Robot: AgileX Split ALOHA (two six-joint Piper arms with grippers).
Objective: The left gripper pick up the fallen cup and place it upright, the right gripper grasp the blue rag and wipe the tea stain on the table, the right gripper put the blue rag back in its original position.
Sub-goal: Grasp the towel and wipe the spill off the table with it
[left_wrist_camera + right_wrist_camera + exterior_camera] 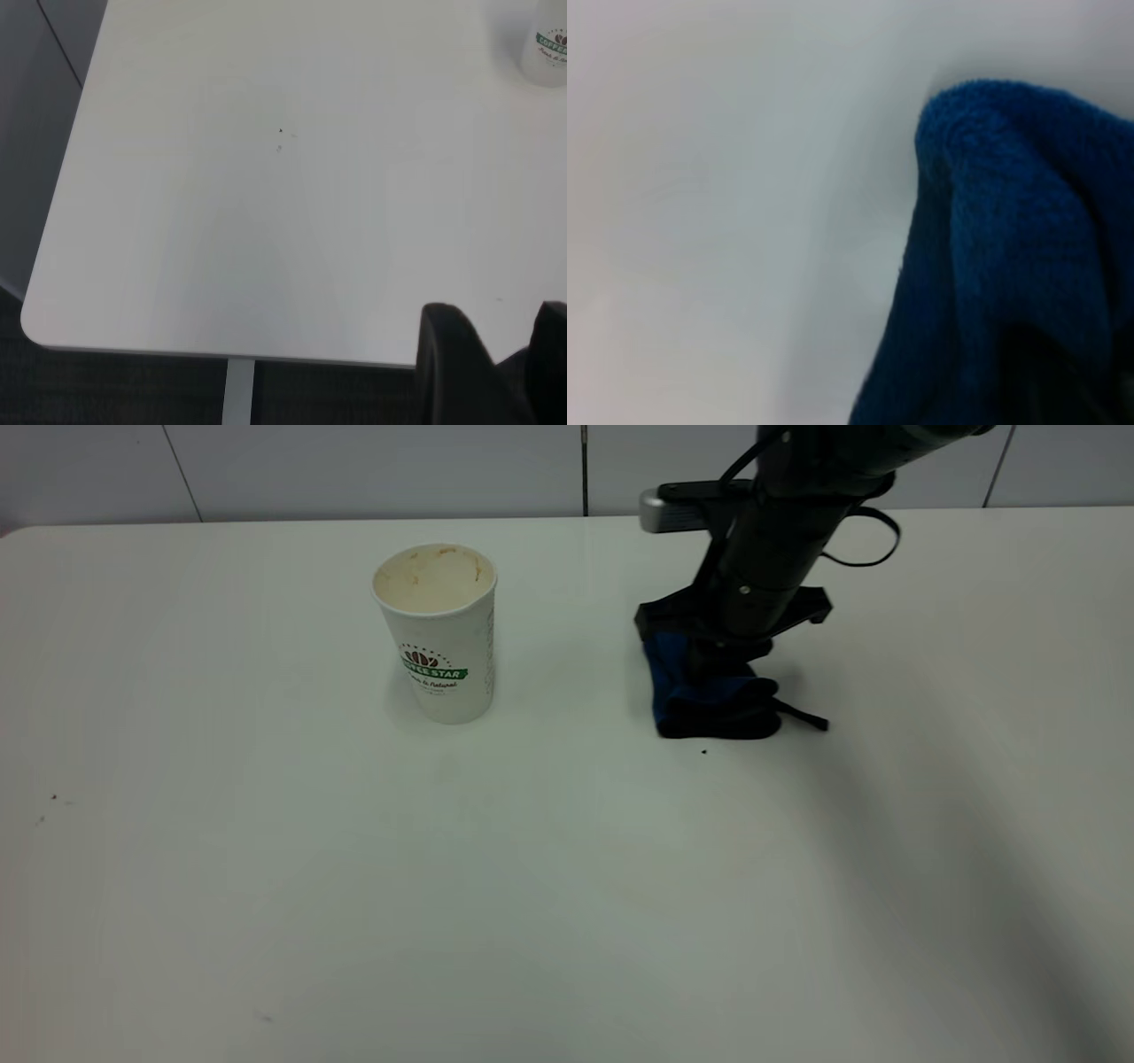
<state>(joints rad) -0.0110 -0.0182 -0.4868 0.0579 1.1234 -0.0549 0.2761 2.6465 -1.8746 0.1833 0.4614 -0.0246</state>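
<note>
The cup (434, 633) stands upright on the white table (266, 868), left of centre; its base also shows in the left wrist view (549, 53). My right gripper (722, 682) is down on the table right of the cup, shut on the bunched blue rag (700, 691), which rests on the tabletop. The rag fills the right half of the right wrist view (1010, 266) and hides the fingers there. No tea stain shows on the table. My left gripper (498, 312) is out of the exterior view; it hangs open and empty over the table's near-left corner, far from the cup.
A tiny black dot (704, 751) lies just in front of the rag. Small dark specks (53, 798) mark the table's left side. The table's rounded corner (35, 328) is near my left gripper. A grey wall runs behind.
</note>
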